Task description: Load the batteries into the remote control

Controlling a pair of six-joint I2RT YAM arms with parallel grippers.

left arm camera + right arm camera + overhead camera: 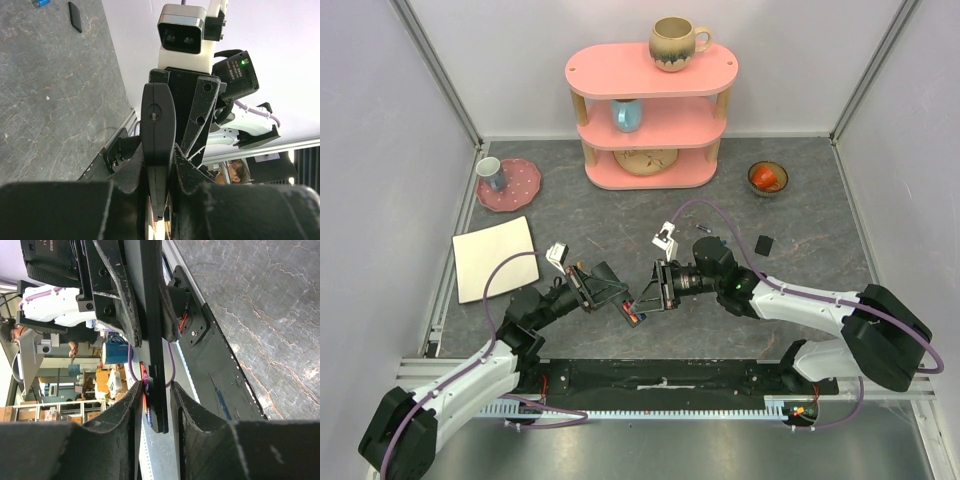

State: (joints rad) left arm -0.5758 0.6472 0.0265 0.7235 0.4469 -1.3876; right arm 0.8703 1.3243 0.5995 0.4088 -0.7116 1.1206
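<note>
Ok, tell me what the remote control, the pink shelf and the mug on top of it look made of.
The remote control looks like black plastic, smooth with a dull sheen. The pink shelf is likely painted wood: matte pink boards on pale posts. The mug is probably glazed ceramic: glossy beige with a darker mottled band.

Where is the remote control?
The remote control is held up off the table by the left hand, in the middle of the top view, with the right hand around its other end.
</note>
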